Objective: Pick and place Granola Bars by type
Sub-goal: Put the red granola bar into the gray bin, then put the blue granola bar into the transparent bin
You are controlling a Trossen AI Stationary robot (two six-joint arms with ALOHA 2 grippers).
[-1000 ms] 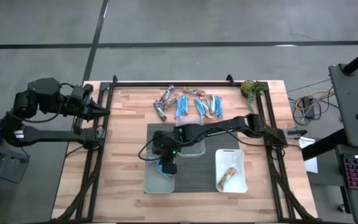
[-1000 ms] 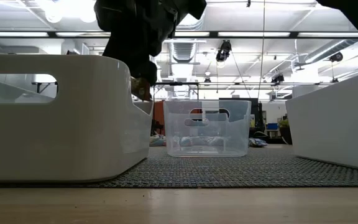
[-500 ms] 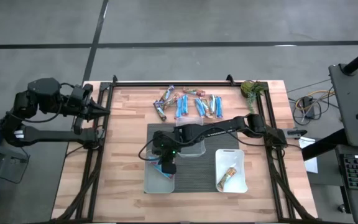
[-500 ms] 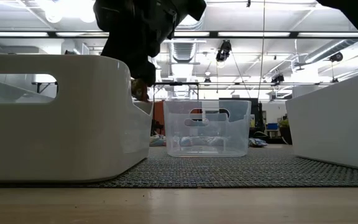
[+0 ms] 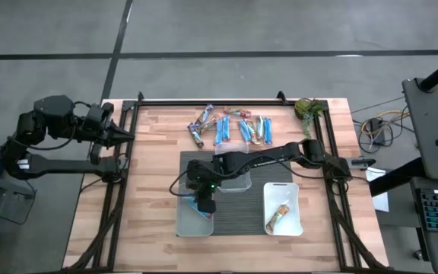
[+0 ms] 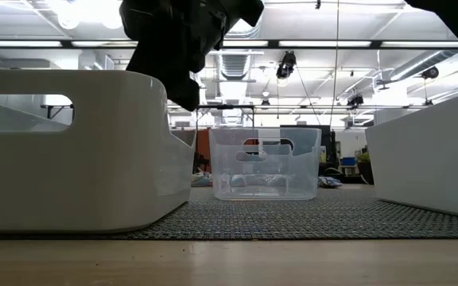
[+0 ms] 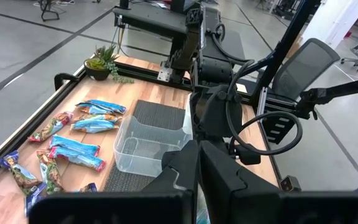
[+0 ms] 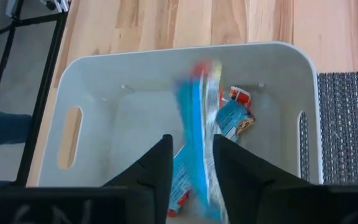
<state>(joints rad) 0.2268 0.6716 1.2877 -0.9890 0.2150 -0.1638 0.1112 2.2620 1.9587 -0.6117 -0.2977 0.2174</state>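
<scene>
My right gripper point(image 5: 204, 204) point(image 8: 192, 155) hangs over the left white tub point(image 5: 182, 221), pointing slantwise down, fingers open. A bright blue bar point(image 8: 194, 124) shows as a blur in the gap between the fingers, dropping into the tub point(image 8: 135, 62). Another blue-wrapped bar point(image 8: 235, 115) lies on the tub's floor. In the low view the gripper point(image 6: 183, 95) stands just above the tub's rim point(image 6: 165, 79). The other granola bars point(image 5: 230, 128) lie in a loose pile on the wood at the far side. My left gripper point(image 5: 130, 137) waits shut, high over the table's left edge.
A clear tub point(image 6: 265, 163) stands on the grey mat point(image 5: 238, 199) behind the white one, under the right arm. A second white tub point(image 5: 293, 190) at the right holds a tan bar point(image 5: 277, 217). A small green plant point(image 5: 307, 109) sits at the far right corner.
My right gripper has opened over the left white tub without moving away. The wrapper end that showed at its fingertips in the low view is gone from there; the blue bar has been let go and drops into the tub.
</scene>
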